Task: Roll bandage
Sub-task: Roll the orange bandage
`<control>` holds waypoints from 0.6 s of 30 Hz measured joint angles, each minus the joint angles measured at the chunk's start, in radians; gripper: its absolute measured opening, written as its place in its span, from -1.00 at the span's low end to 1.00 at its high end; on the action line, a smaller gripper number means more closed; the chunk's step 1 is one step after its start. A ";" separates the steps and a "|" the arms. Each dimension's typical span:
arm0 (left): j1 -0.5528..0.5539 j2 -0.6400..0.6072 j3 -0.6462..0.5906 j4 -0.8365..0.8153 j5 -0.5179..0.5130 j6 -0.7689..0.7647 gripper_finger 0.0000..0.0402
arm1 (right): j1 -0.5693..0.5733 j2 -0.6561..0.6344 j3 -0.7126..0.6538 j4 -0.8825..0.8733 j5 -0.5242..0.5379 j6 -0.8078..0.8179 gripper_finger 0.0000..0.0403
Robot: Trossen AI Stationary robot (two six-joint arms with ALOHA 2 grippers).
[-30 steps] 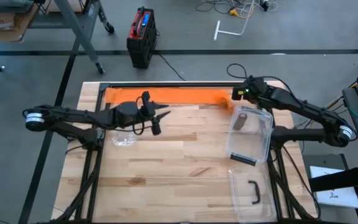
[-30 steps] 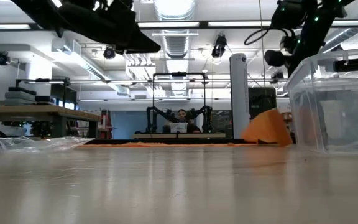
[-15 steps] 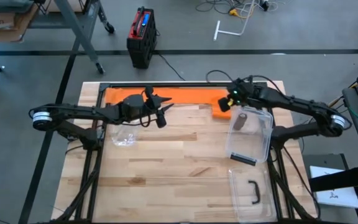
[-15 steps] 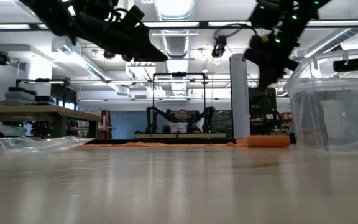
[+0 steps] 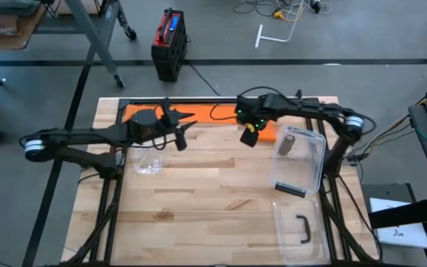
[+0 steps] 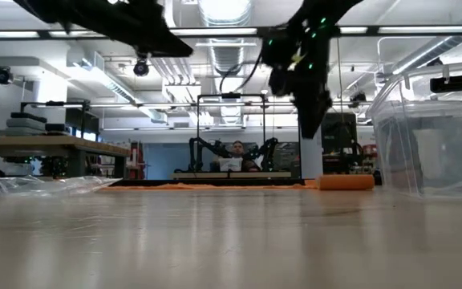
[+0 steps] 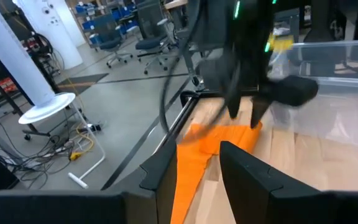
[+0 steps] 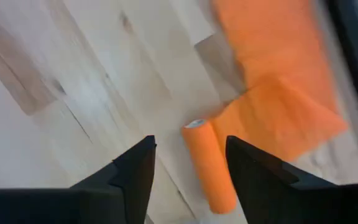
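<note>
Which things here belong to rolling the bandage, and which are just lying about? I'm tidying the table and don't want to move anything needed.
Belongs to the job:
- orange bandage, rolled end
- right gripper, open above the roll
- left gripper

Just lying about:
- clear plastic container
- container lid
- crumpled clear plastic

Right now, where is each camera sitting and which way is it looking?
High view: above the table, looking straight down; both arms show, left end effector and right end effector over the orange bandage.
Low view: at tabletop height, looking level across; arms hang in from above, the bandage roll beside the clear box.
Left wrist view: looks past its own fingers at the bandage and the other arm.
Right wrist view: looks down between its open fingers at the roll.
All four share the bandage.
</note>
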 joint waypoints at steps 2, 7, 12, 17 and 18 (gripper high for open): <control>0.000 -0.065 0.000 -0.072 0.000 -0.002 -0.43 | -0.003 0.066 0.026 -0.038 -0.040 -0.032 -0.03; 0.000 -0.219 -0.010 -0.224 0.000 -0.028 -0.43 | -0.005 0.213 0.089 -0.180 -0.051 -0.108 -0.05; 0.000 -0.315 -0.018 -0.328 0.000 -0.057 -0.43 | -0.020 0.296 0.092 -0.207 0.004 -0.150 -0.07; -0.001 -0.345 -0.019 -0.380 0.000 -0.061 -0.43 | -0.040 0.310 0.092 -0.227 0.054 -0.164 -0.06; -0.001 -0.345 -0.019 -0.375 0.000 -0.060 -0.43 | -0.044 0.310 0.091 -0.226 0.055 -0.164 -0.06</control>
